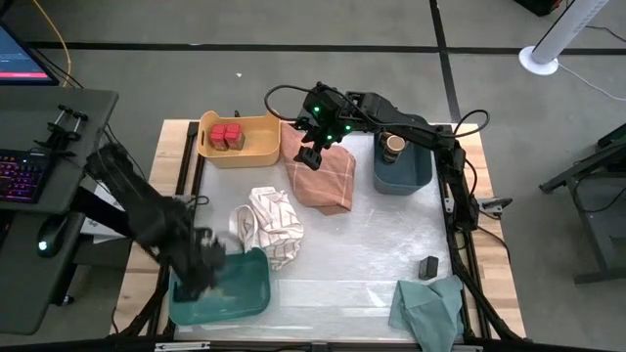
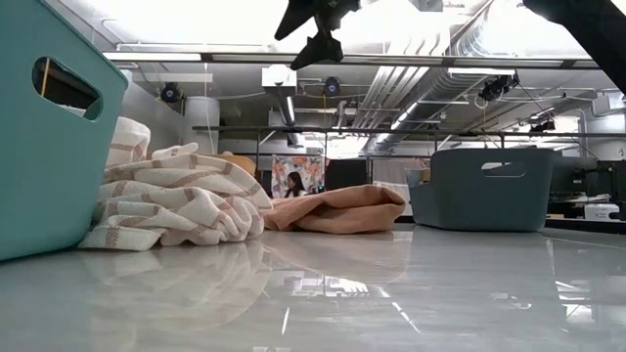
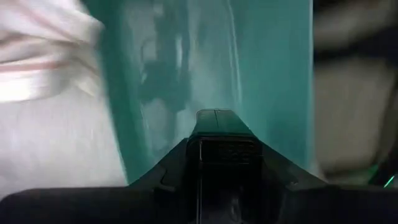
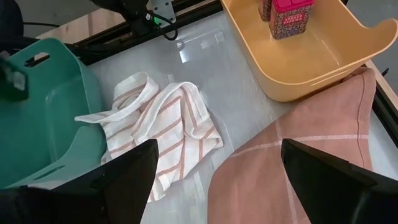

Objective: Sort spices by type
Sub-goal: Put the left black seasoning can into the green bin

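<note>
My left gripper point(image 3: 217, 149) hangs over the teal bin point(image 1: 245, 293) at the table's near left, shut on a small black spice block point(image 3: 217, 127). My right gripper point(image 4: 217, 186) stands open and holds nothing, above the orange cloth point(image 1: 323, 176) at the far middle. Two red-topped spice boxes point(image 1: 228, 136) stand in the yellow bin point(image 1: 256, 147). A round tan-topped jar point(image 1: 393, 145) stands in the blue bin point(image 1: 403, 174). Another black block point(image 1: 428, 266) rests on the table at the near right. My left gripper pinches the black block between its two fingers, and the block's free end point(image 3: 216, 118) sticks out past the fingertips. The fingers point steeply down. The block hangs clear above the floor of the teal bin point(image 3: 186, 74).
A striped cloth point(image 1: 272, 225) lies crumpled in the middle, against the teal bin's far side. A green cloth point(image 1: 430, 308) lies at the near right corner. Bare table point(image 1: 372, 254) spreads between the cloths. A desk with a keyboard point(image 1: 20, 176) stands to the left.
</note>
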{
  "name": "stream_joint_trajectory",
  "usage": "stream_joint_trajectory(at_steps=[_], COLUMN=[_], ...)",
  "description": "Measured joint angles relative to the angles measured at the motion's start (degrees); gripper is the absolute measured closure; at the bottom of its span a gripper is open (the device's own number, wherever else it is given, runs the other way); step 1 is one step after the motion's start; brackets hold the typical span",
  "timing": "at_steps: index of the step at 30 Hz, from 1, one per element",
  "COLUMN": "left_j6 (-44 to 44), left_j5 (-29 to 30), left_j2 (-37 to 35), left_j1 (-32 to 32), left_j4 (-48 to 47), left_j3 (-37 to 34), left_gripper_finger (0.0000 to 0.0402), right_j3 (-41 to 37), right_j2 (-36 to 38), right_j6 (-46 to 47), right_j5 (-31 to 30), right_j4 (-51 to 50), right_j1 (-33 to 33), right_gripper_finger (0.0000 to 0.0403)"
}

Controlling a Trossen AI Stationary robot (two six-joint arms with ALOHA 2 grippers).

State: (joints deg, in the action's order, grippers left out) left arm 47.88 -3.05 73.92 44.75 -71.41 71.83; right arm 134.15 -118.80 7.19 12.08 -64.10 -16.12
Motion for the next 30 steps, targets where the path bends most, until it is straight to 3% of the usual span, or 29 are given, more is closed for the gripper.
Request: stream_joint_trajectory(at_steps=[2,5,13,20,24,30], left_j6=[-8.69,-18.25,-37.58,-39.52,-45.43,-55.11], left_j5=[-2.29,-1.21,11.95,11.36,11.03,2.94], left_j2=[3.90,9.24,14.28,12.81,11.23,10.73], left_j1=[2.46,5.13,8.67,8.72,9.63,13.38], left_j4=[-1.60,-6.10,-6.93,-6.02,-4.05,-3.00], left_j3=[0.02,0.00,0.07,0.07,0.07,-0.45], left_gripper_finger=[0.0309,0.0309,0.0307,0.0298,0.0299,0.0297], right_j3=[0.00,0.00,0.00,0.00,0.00,0.00], right_j2=[0.00,0.00,0.00,0.00,0.00,0.00], right_j6=[0.02,0.03,0.47,1.54,1.54,1.81], right_j5=[0.00,0.00,0.00,0.00,0.00,0.00], right_j4=[0.01,0.01,0.05,0.07,0.07,0.07], right_j1=[0.00,0.00,0.00,0.04,0.04,0.04], right_gripper_finger=[0.0066,0.0066,0.0066,0.0066,0.0066,0.0066])
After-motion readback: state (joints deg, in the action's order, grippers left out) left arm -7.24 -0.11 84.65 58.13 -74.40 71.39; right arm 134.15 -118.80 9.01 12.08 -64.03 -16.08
